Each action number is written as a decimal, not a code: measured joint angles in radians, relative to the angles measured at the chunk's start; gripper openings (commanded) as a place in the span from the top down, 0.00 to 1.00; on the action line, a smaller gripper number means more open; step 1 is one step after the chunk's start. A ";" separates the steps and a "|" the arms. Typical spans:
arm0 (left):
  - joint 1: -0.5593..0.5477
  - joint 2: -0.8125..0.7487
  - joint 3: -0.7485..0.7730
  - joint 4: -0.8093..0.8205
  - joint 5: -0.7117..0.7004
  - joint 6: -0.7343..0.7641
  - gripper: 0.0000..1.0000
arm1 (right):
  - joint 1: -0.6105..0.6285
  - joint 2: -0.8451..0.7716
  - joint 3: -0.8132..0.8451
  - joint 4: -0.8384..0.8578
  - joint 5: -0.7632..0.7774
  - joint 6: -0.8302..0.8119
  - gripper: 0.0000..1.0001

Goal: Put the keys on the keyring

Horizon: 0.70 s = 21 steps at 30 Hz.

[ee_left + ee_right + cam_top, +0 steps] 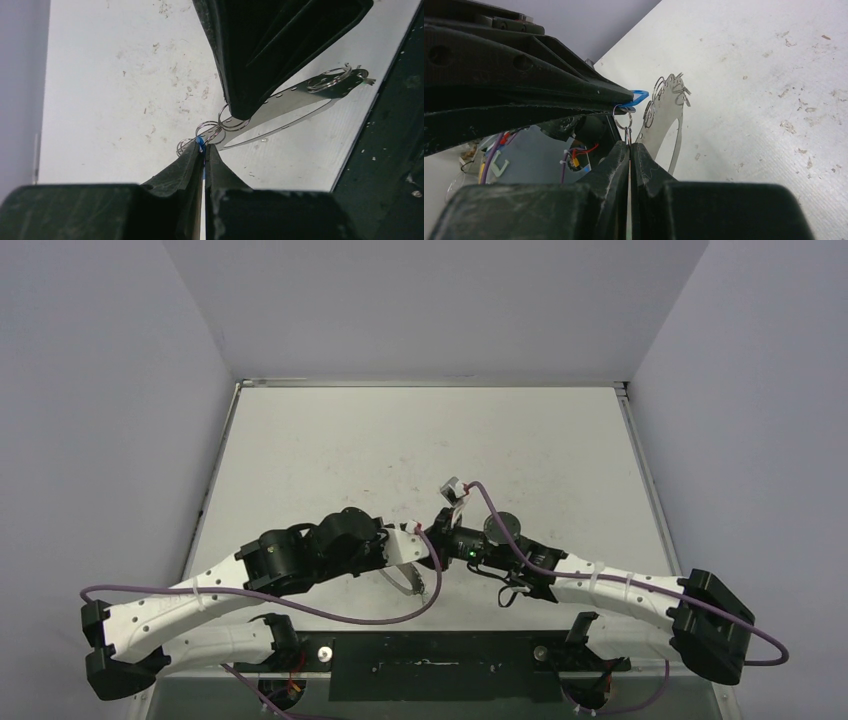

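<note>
The 2 arms met over the middle of the tabletop, which was white with little dark specks on it. The left tool was clenched tight on the blue key. Only a bit of the bright blue tag poked out between its black fingertips. In the right wrist view, the same blue tag stuck out from the tip of the left tool. A small wire ring hung from it. The right tool was clenched too, and it pinched the bottom of that small wire ring between its 2 fingertips. So the tips of the 2 tools were very close, almost touching, with the blue key and its ring between them. The keyring was a thin, flat, shiny loop with a row of tiny holes along its rim. Its near end was just beside the tip of the right tool, and I could not tell if the tool was touching it. The rest of it reached away to the side, tilted over the tabletop. A few more little rings sat bunched at its far end. Something small and dark was there with them, but it was too tiny to tell what it was. From above, the keyring showed just under the 2 tools, on the side near the arm bases. A purple cable looped along the left arm.
</note>
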 measured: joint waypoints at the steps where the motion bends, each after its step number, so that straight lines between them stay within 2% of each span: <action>1: -0.002 0.002 0.000 0.000 -0.006 0.022 1.00 | 0.000 0.003 0.001 0.004 -0.002 0.002 1.00; 12: -0.026 0.006 -0.007 0.042 -0.059 0.274 1.00 | -0.010 0.041 0.005 0.060 -0.014 0.028 1.00; 21: -0.026 -0.031 -0.116 0.157 -0.035 0.463 1.00 | -0.015 0.077 0.005 0.060 -0.042 0.040 1.00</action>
